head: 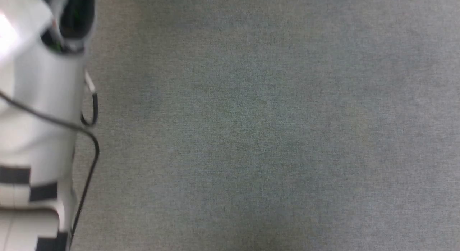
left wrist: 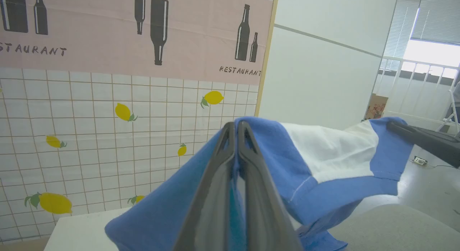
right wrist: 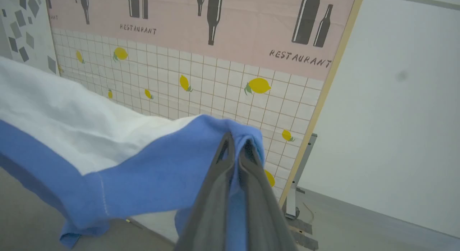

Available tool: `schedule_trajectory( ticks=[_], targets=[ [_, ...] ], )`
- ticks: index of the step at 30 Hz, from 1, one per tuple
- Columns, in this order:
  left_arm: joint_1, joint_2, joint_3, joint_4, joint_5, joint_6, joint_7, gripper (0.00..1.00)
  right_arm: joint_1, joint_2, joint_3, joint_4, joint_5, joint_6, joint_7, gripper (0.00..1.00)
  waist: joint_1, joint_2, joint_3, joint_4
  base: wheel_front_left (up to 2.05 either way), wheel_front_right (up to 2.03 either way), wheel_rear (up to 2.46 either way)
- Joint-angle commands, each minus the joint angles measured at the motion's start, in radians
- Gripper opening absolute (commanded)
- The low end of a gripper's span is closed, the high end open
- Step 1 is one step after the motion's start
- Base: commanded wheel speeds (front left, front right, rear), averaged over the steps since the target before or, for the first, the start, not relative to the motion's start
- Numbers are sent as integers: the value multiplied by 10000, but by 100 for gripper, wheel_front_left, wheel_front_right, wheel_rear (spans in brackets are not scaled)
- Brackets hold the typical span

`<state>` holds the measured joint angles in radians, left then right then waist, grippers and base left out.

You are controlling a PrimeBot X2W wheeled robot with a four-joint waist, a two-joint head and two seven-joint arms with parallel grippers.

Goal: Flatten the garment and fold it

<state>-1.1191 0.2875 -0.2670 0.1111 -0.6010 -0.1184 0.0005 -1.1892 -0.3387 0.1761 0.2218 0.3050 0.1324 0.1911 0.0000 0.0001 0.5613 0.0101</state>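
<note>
Status: left pincer [left wrist: 235,127] clenched on the blue shoulder fabric of the garment [left wrist: 323,150]. Fingers are pressed together and point roughly level at the lemon-tile backdrop [left wrist: 107,136]. The right pincer [right wrist: 235,139] is likewise clamped on a blue fold, also roughly level. In the left wrist view its dark finger enters from 3 o'clock, gripping the far blue edge. Garment is held aloft, white panel stretched between the two pincers, blue cloth drooping toward 6 o'clock. Can't tell if the hanging part touches the grey surface [head: 269,136]. Head view: pale forearm [head: 36,118], blurred, at 9 o'clock, black cable [head: 88,164] alongside.
</note>
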Motion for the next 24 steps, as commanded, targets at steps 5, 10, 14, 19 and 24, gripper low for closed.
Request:
schedule_trajectory(
  ticks=[5,10,14,19,24],
  targets=[
    [1895,166,-24,-1474,-304,203,85,0,1992,-63,-451,-1995,469,-17,554,0,0,-1,-509,40,0,0,0],
    [3968,269,-232,-2843,-169,613,-73,0,4089,114,-1008,-3669,556,-17,1039,0,0,-1,-1081,127,0,0,0],
    [5498,442,-525,-3551,243,928,-262,0,5811,389,-1557,-4677,540,-17,1280,0,0,-1,-1629,225,0,0,0],
    [7208,570,-844,-4164,602,1389,-398,0,7973,1009,-2369,-5567,540,-17,1424,0,0,-1,-2356,301,0,0,0],
    [8709,654,-977,-4535,637,1860,-388,0,9546,1644,-2845,-6025,597,-17,1468,0,0,-1,-3000,240,0,0,0]
  ],
)
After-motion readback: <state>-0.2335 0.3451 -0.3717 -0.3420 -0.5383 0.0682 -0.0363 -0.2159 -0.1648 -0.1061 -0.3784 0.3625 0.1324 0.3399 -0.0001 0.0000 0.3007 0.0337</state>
